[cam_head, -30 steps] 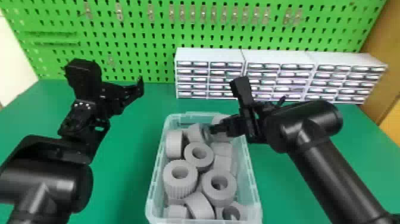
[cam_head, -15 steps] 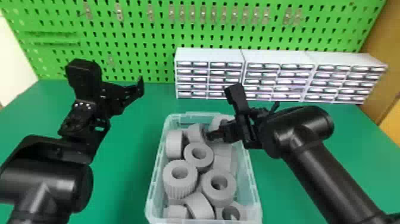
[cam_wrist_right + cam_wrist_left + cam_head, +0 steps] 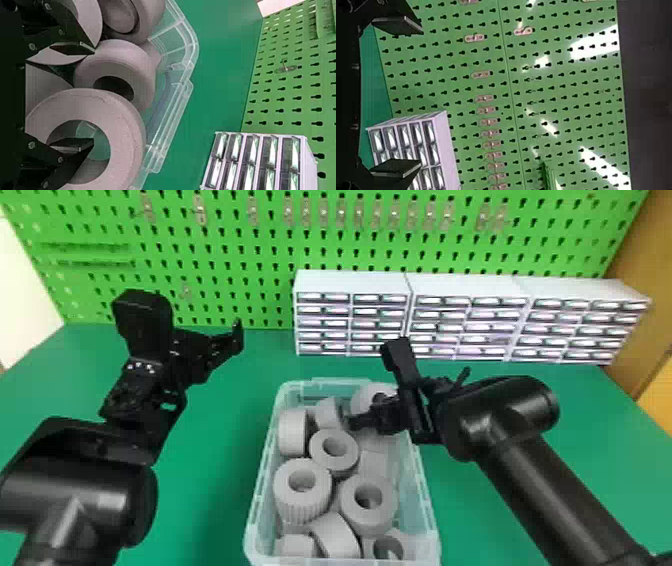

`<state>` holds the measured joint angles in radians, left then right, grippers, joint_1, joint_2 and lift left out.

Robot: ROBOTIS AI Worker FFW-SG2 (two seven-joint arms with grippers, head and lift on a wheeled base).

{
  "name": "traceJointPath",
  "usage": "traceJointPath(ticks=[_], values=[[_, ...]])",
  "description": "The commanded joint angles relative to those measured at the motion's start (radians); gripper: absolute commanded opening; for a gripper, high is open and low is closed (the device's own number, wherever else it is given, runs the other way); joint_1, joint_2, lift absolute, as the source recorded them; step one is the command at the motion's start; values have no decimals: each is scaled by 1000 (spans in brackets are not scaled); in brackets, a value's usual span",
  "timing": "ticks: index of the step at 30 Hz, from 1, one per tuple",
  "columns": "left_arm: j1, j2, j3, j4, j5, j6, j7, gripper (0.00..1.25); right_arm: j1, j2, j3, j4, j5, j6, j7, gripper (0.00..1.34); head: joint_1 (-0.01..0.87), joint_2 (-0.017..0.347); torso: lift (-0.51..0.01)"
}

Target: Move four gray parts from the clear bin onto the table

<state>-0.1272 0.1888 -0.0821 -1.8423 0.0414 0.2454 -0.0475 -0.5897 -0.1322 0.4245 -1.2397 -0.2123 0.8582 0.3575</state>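
The right gripper (image 3: 356, 421) is over the clear plastic bin (image 3: 254, 542), fingers spread, one fingertip (image 3: 81, 144) overlapping the hole of a thick gray ring-shaped part (image 3: 126, 128), whose rim shows between them. The left gripper (image 3: 220, 347), fingers also spread, is above the green table (image 3: 210, 470), well apart from the bin.

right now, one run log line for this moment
right tool open at gray parts; left tool open, left of bin; gray parts in bin

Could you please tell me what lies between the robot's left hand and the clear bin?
Only a bare stretch of green table, seen in the head view.
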Motion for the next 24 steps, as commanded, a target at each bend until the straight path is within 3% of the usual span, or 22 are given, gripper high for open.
traceJointPath(ticks=[1,9,12,15,18,24], values=[[0,0,-1,0,0,0,0,1143,-4,-3,3,0,5,-7,0,887,678,34,-50],[0,0,-1,0,0,0,0,1143,-4,-3,8,5,11,-10,0,835,678,34,-50],[1,0,-1,0,0,0,0,1143,-2,-3,14,5,16,-10,-2,658,678,34,-50],[1,0,1,0,0,0,0,1143,-1,-3,26,3,51,-11,-2,359,678,34,-50],[1,0,1,0,0,0,0,1143,1,-4,34,-3,64,-15,-2,155,678,34,-50],[3,0,-1,0,0,0,0,1143,7,-4,36,-6,67,-28,-2,150,678,34,-50]])
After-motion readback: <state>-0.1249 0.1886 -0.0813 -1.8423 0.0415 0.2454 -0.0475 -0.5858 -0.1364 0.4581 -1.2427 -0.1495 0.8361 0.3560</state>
